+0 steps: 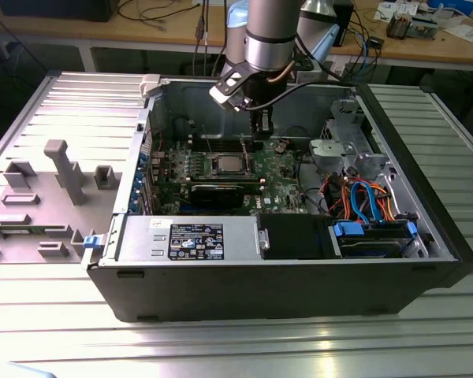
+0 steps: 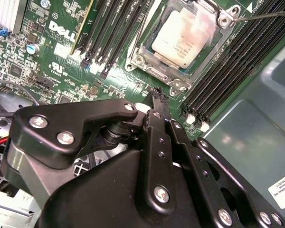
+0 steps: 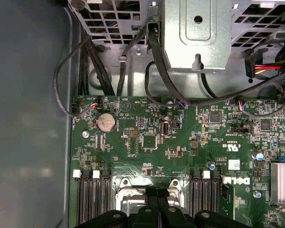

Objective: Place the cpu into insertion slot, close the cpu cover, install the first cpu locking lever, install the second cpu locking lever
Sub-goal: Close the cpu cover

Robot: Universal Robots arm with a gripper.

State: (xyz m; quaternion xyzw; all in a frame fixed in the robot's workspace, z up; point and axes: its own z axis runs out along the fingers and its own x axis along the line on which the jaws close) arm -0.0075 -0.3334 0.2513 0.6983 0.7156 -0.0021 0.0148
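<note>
Over board [image 3: 180,142]: gripper [image 2: 156,96], fingers pressed together, empty
Near it: one chip [image 2: 183,40] framed by one cover [image 2: 156,71]
Around: two banks of memory slots [image 2: 111,33], one coin battery [image 3: 106,122]

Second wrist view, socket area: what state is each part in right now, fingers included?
cpu: seated in the insertion slot, metal top up.
cpu cover: down over the cpu, framing it.
locking lever: standing raised beside the slot; not latched.
gripper: fingers shut, empty, above the board by the slot.
computer case: on its side, open.
</note>
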